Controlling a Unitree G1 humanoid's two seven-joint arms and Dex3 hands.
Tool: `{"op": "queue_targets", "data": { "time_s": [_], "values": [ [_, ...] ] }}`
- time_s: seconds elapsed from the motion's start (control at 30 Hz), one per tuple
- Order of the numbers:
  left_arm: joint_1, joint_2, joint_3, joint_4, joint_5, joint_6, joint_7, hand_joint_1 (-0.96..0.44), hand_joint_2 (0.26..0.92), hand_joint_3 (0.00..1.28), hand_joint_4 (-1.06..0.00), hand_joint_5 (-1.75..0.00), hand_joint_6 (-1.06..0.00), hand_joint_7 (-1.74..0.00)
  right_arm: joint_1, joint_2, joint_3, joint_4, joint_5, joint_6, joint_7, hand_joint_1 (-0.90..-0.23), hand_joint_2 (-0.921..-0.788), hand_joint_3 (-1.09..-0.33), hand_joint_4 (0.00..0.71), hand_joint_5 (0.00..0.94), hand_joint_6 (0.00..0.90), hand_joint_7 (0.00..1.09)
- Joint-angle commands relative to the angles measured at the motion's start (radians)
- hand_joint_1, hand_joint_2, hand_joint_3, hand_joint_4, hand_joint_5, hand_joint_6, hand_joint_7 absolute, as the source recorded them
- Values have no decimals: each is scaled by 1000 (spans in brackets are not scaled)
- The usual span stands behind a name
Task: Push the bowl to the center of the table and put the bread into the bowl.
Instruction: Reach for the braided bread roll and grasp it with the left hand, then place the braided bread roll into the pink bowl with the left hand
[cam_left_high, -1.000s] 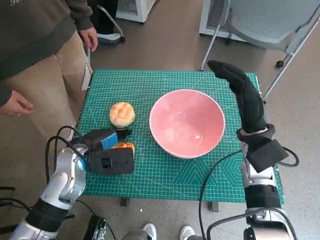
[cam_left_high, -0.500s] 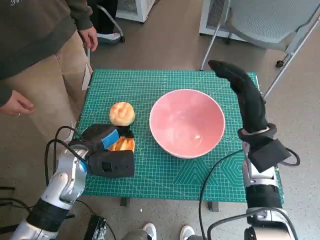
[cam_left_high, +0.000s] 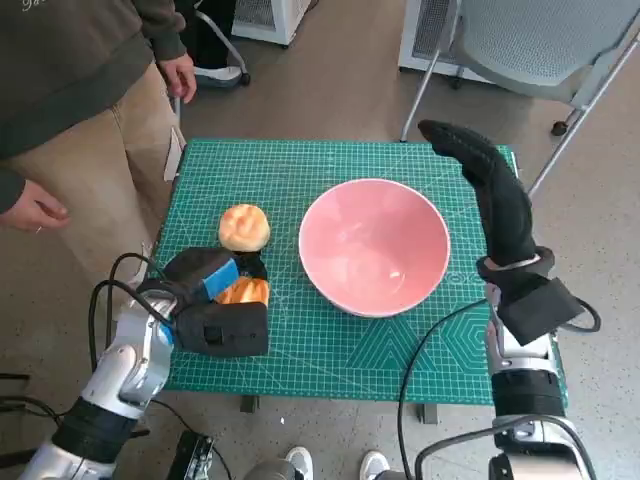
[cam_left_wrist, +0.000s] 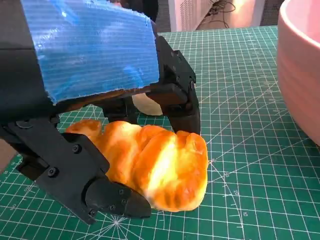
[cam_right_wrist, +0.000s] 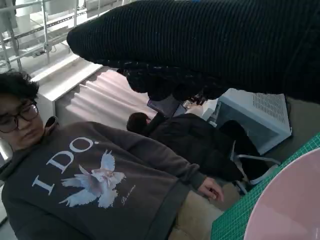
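**Left hand closes around a pastry while a pink bowl sits mid-bench**

A green cutting mat (cam_left_high: 330, 345) covers the bench. The large pink bowl (cam_left_high: 374, 245) stands near the middle, empty. Just beside its left rim lies a round bread roll (cam_left_high: 244, 227), untouched. Nearer the robot, the left hand (cam_left_high: 213, 290), black with blue tape, has its fingers (cam_left_wrist: 182, 107) on either side of a golden, glazed pastry (cam_left_wrist: 150, 167) that rests on the mat. The right hand (cam_left_high: 490, 195), in a black glove, is raised over the bench's right edge, holding nothing, fingers extended. A person in a dark sweatshirt (cam_right_wrist: 95, 185) stands at the left of the bench.
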Motion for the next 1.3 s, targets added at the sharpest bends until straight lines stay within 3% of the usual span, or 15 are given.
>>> {"op": "queue_targets", "data": {
  "time_s": [0.03,0.33,0.57,0.8,1.1,1.17,1.3],
  "values": [
    [6,1,-3,11,2,2,-15,4,701,447,-694,-1371,-708,-972,17,-5,-3,12,8,9,10,-704,-921,-828,137,0,45,307],
    [15,18,13,-27,-14,-15,-20,5,704,441,-692,-1374,-715,-958,16,-3,-4,18,8,7,10,-705,-921,-828,137,0,38,326],
    [32,49,75,-189,-52,5,-94,4,707,432,-703,-1354,-710,-970,14,-5,-7,19,13,8,16,-706,-921,-828,137,0,31,340],
    [18,67,163,-383,-102,42,-172,3,766,321,-734,-1242,-671,-1051,5,-6,-11,31,17,9,21,-707,-921,-829,136,0,24,353],
    [-86,50,228,-501,-119,60,-180,3,843,174,-753,-1160,-654,-1093,0,-2,-8,43,13,1,19,-708,-921,-828,137,0,16,369],
    [-113,45,231,-508,-113,55,-168,2,864,161,-719,-1222,-634,-1086,-1,-1,-7,48,11,-1,17,-708,-921,-827,137,0,15,372],
    [-161,32,229,-515,-94,50,-145,2,854,159,-739,-1232,-673,-1013,-3,0,-6,53,7,-6,15,-706,-921,-827,137,1,11,379]
  ]
}}
